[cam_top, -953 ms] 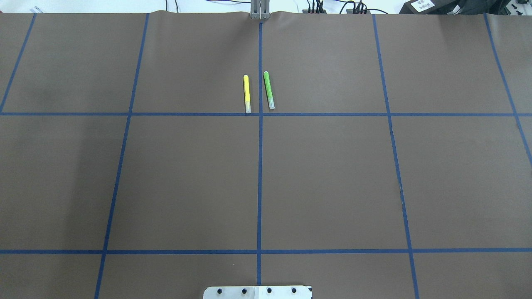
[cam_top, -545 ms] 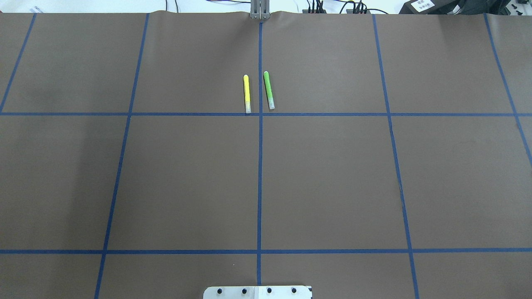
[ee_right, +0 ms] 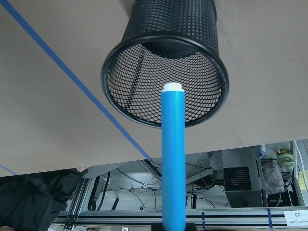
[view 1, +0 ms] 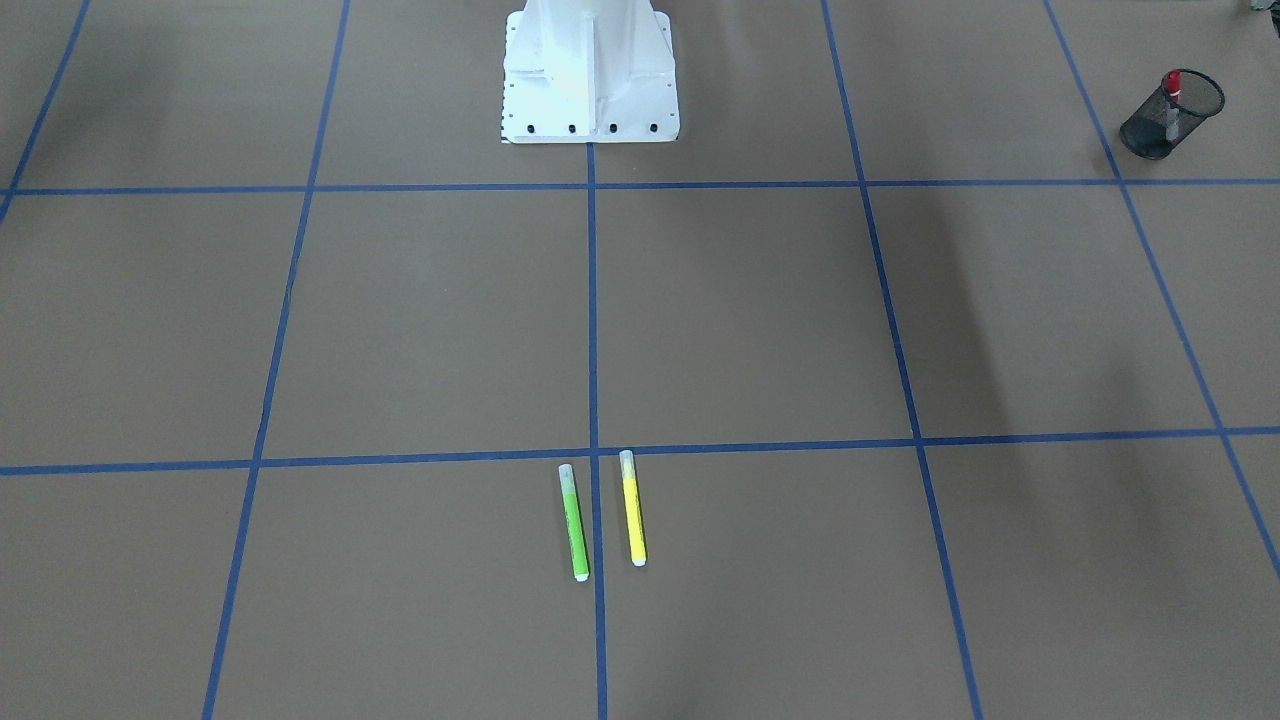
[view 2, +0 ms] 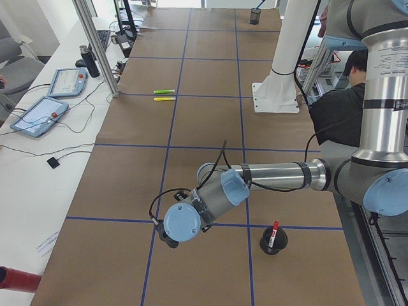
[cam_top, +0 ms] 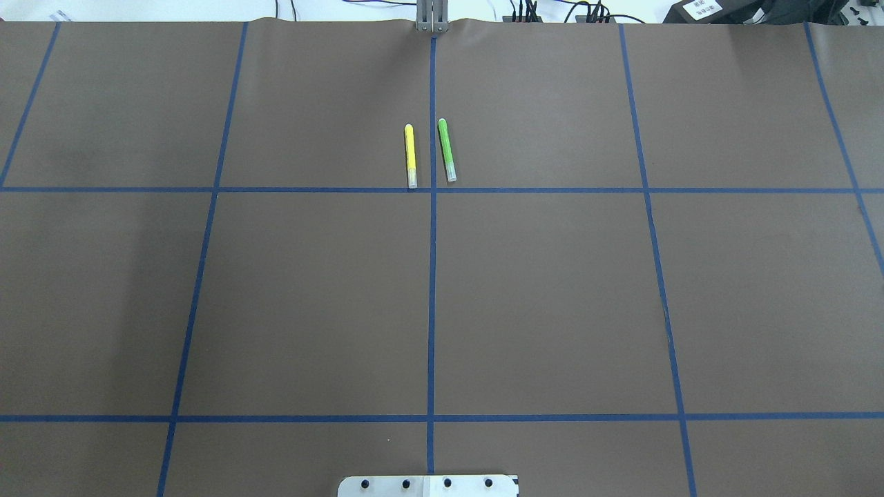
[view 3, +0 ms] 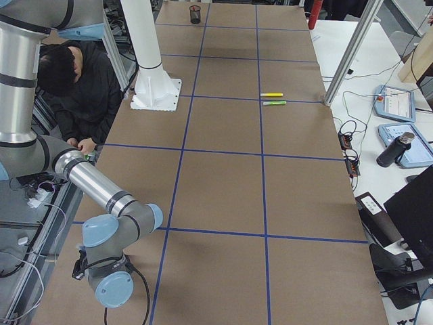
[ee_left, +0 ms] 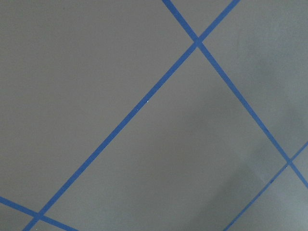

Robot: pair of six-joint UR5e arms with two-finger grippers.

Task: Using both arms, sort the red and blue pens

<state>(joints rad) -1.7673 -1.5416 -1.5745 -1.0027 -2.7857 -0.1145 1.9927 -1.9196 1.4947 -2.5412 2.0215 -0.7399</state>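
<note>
The blue pen (ee_right: 173,159), clamped in the right fingers (ee_right: 191,226), is aimed at the mouth of a mesh cup (ee_right: 144,57) and should be centred clear of the rim before release; the red pen (view 1: 1172,82) is already cupped; the state of the left fingers (view 2: 167,240) cannot be told.

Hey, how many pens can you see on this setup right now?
4. Yellow pen and green pen lie side by side mid-table; red pen stands in a mesh cup; blue pen is held over another mesh cup. None looks hidden.
</note>
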